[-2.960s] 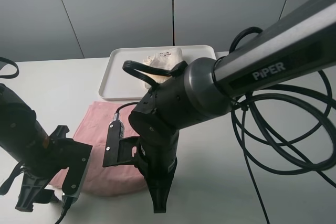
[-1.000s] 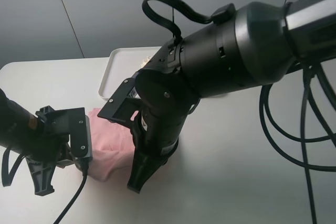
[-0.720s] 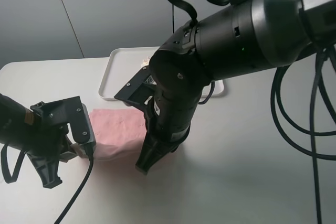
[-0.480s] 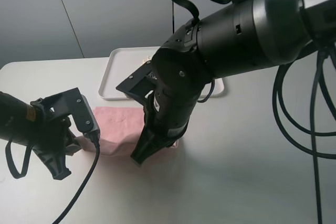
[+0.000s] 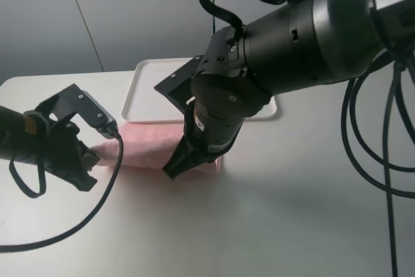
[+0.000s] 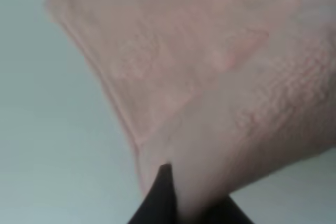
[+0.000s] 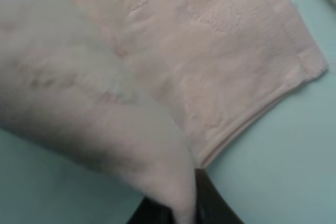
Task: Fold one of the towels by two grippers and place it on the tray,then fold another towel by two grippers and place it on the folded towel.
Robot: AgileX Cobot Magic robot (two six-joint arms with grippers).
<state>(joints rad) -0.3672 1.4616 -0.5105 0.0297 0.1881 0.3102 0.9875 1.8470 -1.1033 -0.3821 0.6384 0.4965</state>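
Note:
A pink towel [image 5: 144,147] lies on the white table in front of the white tray [image 5: 139,98], doubled over itself. My left gripper [image 5: 92,160] is shut on the towel's left corner. My right gripper [image 5: 174,168] is shut on the towel further right. In the left wrist view the pink towel [image 6: 199,77] fills the upper and right part of the picture, with its edge pinched in the gripper [image 6: 184,208]. In the right wrist view the held fold of the towel [image 7: 173,61] hangs over the lower layer from the gripper [image 7: 173,208]. The right arm hides the tray's contents.
The bulky right arm [image 5: 279,63] covers the middle of the tray and table. Black cables [image 5: 382,128] loop at the right. The left arm's cable [image 5: 84,215] trails over the table's near left. Grey wall panels stand behind.
Both grippers have carried the towel's near edge up and away towards the tray, laying it over the far half. The towel now shows as a narrower band.

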